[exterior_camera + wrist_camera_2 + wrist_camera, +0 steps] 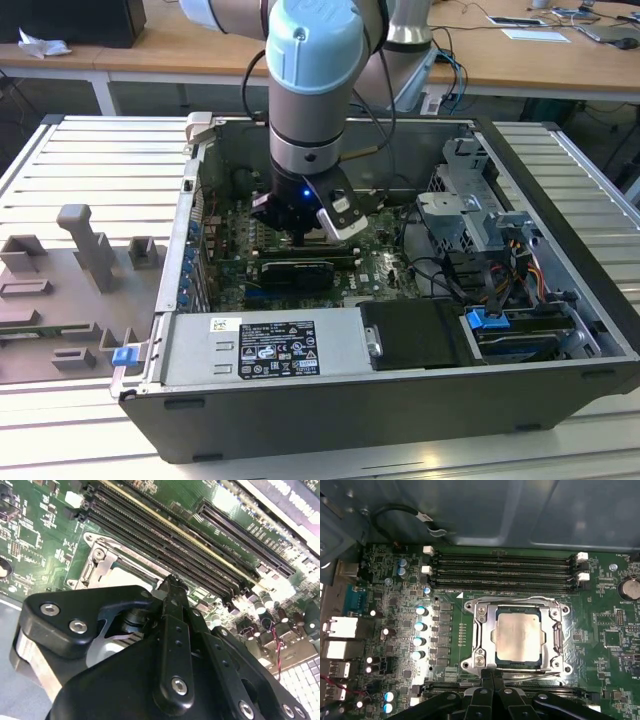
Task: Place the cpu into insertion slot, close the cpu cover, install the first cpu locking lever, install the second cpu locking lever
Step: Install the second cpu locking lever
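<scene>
My arm reaches down into the open computer case [560, 300], the gripper [305, 228] low over the green motherboard [385, 270] near the middle of the case in the exterior view.

In the first wrist view the cpu [519, 636] lies seated in the insertion slot [492, 636], its pale metal top flat and square to the socket. The cpu cover [554, 630] is down over it: the silver frame surrounds the chip and the chip shows through the central window. A thin wire lever [520, 600] runs along the frame edge on the memory-slot side; a second wire lever [540, 676] runs along the opposite edge, just beside my fingertips [490, 672]. I cannot tell whether either lever is latched.

My fingers are closed together, tips touching, nothing visible between them. In the first wrist view the tips sit at the socket edge farthest from the memory slots [502, 570], at or just above the cover's rim; contact cannot be confirmed. In the second wrist view the closed fingers [172, 592] end over the socket frame [100, 555], with the long memory slots [165, 535] beyond.

The four memory slots at the top of the first wrist view are unfilled, white clips at their ends. A silver-grey power supply [265, 345] sits at the near side of the case in the exterior view, a grey fixture block [85, 245] on the table at the exterior view's left.
</scene>
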Action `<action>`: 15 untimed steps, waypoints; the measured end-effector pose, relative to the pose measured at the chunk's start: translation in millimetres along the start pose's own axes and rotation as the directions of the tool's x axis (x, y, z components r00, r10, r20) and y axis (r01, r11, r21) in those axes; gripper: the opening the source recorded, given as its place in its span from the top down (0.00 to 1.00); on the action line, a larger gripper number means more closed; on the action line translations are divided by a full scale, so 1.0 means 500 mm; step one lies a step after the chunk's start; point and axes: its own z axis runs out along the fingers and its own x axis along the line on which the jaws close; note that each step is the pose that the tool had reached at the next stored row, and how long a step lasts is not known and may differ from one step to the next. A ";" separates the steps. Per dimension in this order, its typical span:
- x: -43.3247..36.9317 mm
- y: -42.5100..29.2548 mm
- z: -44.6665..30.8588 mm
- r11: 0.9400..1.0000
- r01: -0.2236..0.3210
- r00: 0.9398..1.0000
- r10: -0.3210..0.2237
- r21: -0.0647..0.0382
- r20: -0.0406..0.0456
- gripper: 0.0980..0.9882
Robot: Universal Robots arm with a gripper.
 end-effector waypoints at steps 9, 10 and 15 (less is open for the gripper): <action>0.024 -0.015 0.004 0.999 0.000 1.000 0.000 -0.038 0.002 0.99; 0.032 -0.017 0.006 0.999 0.000 1.000 0.000 -0.043 0.002 0.99; 0.034 -0.021 0.016 0.998 0.000 1.000 0.000 -0.057 0.002 0.99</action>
